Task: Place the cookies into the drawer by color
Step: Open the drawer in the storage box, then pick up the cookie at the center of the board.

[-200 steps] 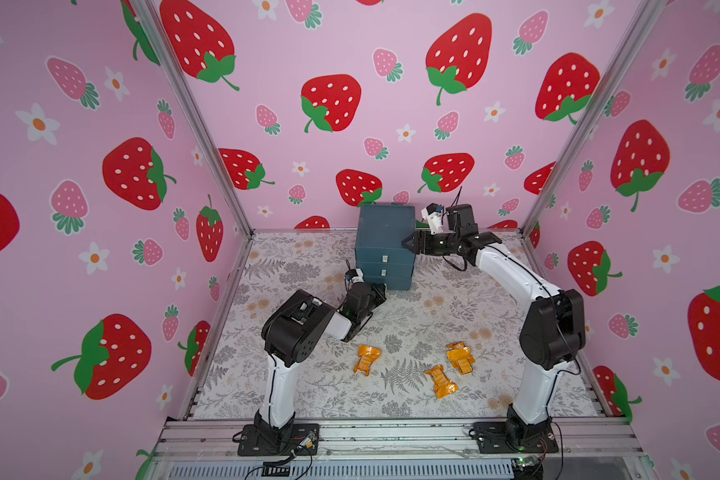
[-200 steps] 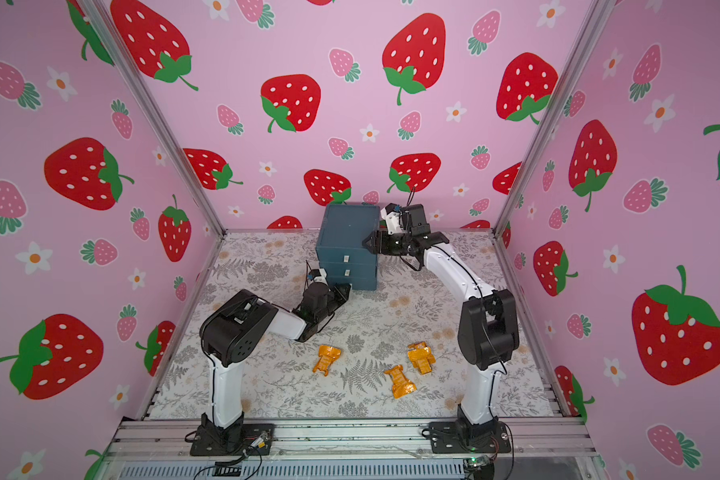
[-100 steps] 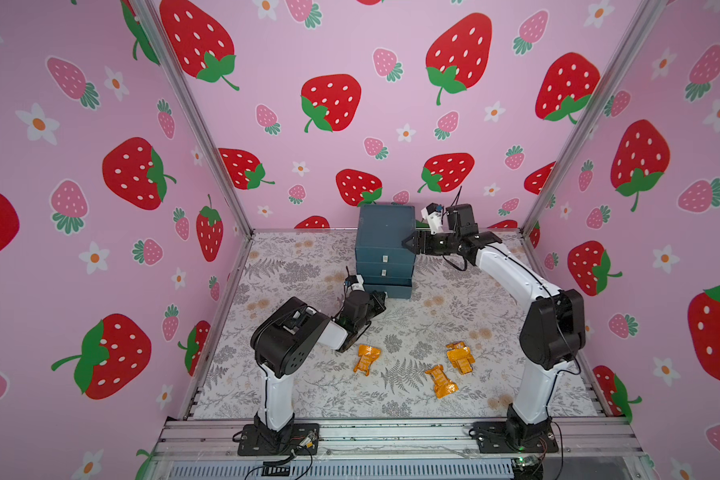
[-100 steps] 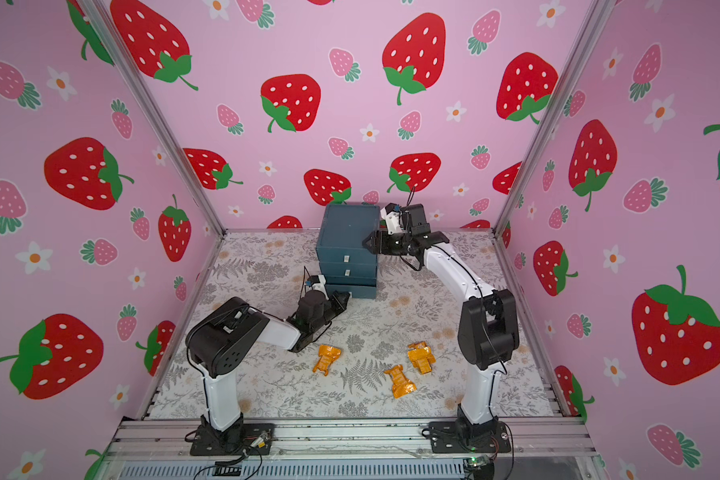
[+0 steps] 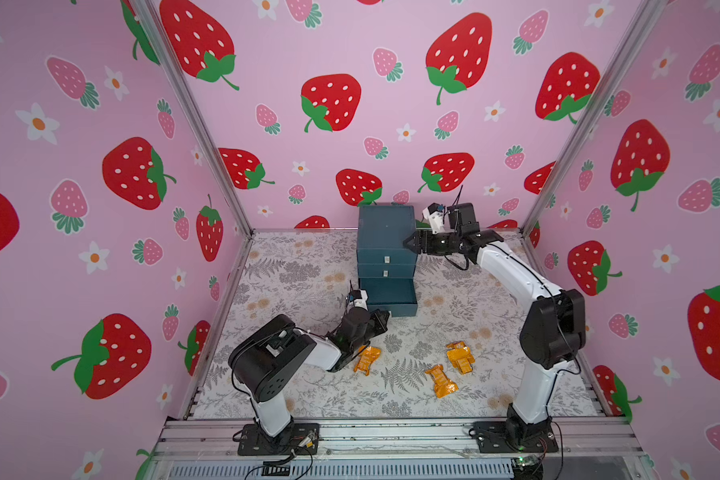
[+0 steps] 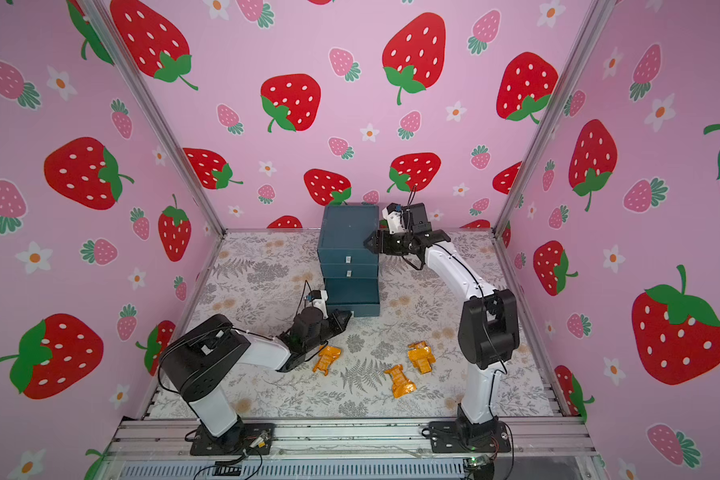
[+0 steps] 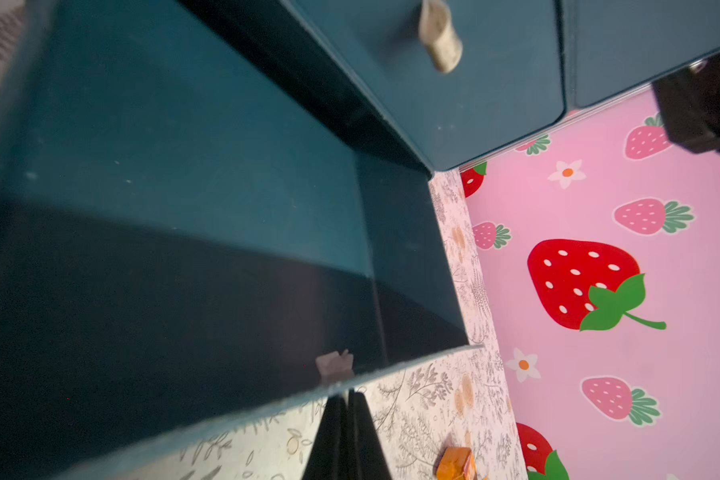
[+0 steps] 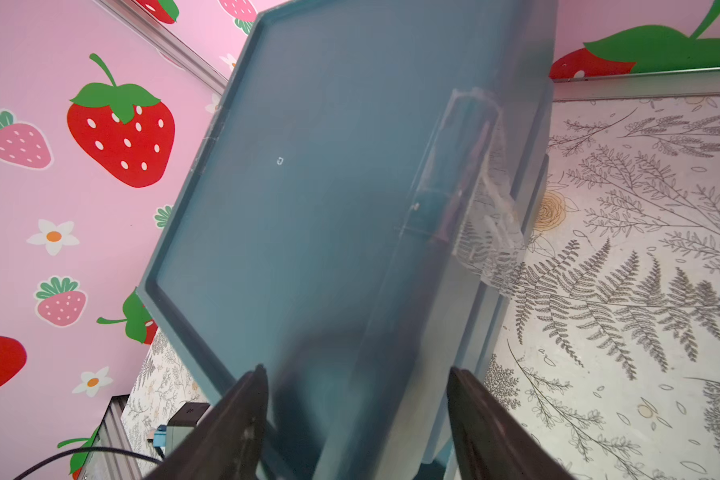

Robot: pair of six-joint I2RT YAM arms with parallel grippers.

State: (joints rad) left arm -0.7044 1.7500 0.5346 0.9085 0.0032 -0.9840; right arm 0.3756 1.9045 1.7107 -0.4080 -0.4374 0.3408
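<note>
Pinching the pull tab (image 7: 333,366) of the open bottom drawer (image 5: 391,297), the left gripper (image 5: 382,319) sits just above the nearest orange cookie (image 5: 366,358), lower centre; the right gripper (image 5: 408,244), spread beside the cabinet (image 5: 385,232), lies farther.

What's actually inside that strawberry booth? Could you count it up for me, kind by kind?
Orange cookies: 3
Drawers in the blue cabinet: 3
Robot arms: 2
Total: 8
</note>
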